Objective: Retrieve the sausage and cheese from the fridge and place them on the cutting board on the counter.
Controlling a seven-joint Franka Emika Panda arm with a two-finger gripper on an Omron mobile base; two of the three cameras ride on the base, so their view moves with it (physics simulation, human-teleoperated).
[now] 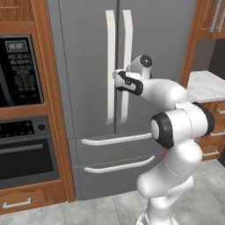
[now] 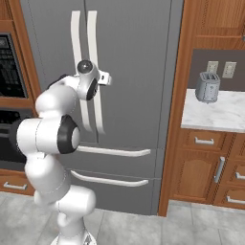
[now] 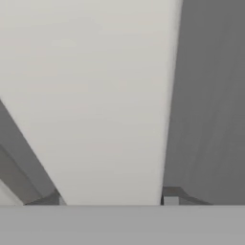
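Note:
The grey fridge point(image 1: 88, 66) stands shut in front of me, both doors and both lower drawers closed. My gripper point(image 1: 117, 78) is up against its two long pale handles at mid height, on the right door's handle point(image 1: 127, 35) as far as I can tell. In the hand view that pale handle point(image 3: 110, 95) runs up between my two fingertips point(image 3: 171, 199), which sit against its two edges; the gripper point(image 3: 111, 200) is shut on it. The sausage and cheese are hidden behind the closed doors. The cutting board is out of view.
A black microwave point(image 1: 19, 70) and oven point(image 1: 26, 154) are built into wood cabinets left of the fridge. To its right a narrow marbled worktop point(image 2: 215, 115) carries a toaster point(image 2: 207, 86) over wooden drawers. Grey floor tiles lie before the fridge.

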